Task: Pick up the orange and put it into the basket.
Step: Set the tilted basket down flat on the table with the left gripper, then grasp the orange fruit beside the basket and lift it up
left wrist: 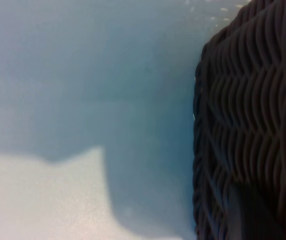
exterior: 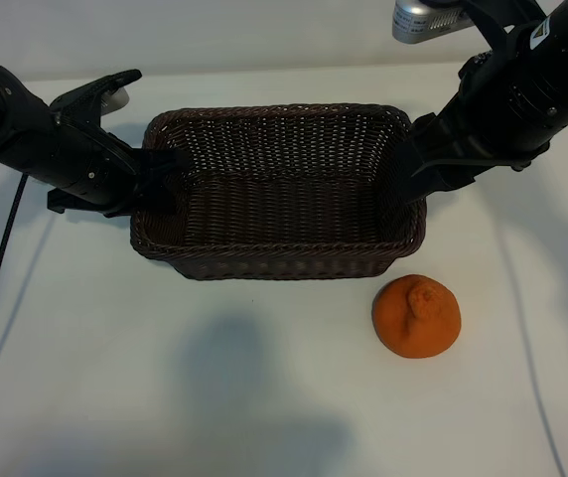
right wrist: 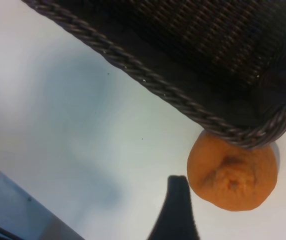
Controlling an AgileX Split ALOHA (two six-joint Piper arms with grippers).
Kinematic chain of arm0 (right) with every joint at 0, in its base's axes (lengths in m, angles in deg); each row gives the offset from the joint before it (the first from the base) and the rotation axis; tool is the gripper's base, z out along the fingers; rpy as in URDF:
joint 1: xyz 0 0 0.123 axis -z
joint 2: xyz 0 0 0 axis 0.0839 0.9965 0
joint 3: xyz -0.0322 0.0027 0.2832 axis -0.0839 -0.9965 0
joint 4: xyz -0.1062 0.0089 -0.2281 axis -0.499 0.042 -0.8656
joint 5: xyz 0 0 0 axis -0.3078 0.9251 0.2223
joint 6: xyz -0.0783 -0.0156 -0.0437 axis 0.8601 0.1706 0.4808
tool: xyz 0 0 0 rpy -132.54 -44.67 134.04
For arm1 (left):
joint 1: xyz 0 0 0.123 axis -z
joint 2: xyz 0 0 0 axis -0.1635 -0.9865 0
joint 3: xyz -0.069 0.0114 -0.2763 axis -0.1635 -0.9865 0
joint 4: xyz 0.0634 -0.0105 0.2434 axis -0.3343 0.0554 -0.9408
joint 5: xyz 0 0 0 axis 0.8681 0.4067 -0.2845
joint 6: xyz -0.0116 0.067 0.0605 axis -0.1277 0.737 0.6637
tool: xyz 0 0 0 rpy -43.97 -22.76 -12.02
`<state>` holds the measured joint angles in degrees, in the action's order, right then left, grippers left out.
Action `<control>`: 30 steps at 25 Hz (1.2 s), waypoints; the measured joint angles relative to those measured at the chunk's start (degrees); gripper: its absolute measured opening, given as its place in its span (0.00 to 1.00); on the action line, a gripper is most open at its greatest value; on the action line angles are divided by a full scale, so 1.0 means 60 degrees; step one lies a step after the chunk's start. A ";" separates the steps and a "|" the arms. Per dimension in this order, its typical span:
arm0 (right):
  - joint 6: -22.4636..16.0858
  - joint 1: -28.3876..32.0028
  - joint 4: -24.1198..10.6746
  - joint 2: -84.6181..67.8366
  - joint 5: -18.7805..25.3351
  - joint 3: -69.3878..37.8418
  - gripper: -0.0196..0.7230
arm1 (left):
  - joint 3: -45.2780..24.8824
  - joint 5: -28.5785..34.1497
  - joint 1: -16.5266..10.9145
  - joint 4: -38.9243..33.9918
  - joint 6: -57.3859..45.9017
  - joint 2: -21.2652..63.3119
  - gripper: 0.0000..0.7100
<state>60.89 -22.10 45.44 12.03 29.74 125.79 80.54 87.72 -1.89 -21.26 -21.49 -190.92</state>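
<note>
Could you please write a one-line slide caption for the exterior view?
The orange sits on the table outside the empty basket, both arms at the basket's ends.

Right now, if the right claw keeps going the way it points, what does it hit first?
Probably the white table, just short of the round matte orange fruit: the right claw is open and aims down past the dark brown wicker basket's rim. Depth unclear.

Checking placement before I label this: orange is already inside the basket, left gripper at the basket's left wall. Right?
Not quite. The orange lies on the table outside the basket, near its front right corner, as the exterior view shows. The left gripper is at the left wall.
</note>
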 joint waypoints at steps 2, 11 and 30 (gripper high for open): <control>0.0000 0.0000 0.0000 0.0000 0.0000 0.0000 0.80 | 0.0000 0.0056 0.0000 0.0077 0.0000 0.0000 0.38; 0.0000 0.0000 0.0000 0.0000 0.0000 0.0000 0.80 | 0.0018 0.0375 0.0000 0.0205 -0.0040 0.0017 0.91; 0.0000 0.0000 0.0000 0.0000 0.0000 0.0000 0.80 | 0.0094 0.1145 0.0000 -0.3030 -0.2503 0.1974 0.88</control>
<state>60.89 -22.10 45.44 12.03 29.74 125.79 81.11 94.59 -1.89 -39.44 -36.50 -179.08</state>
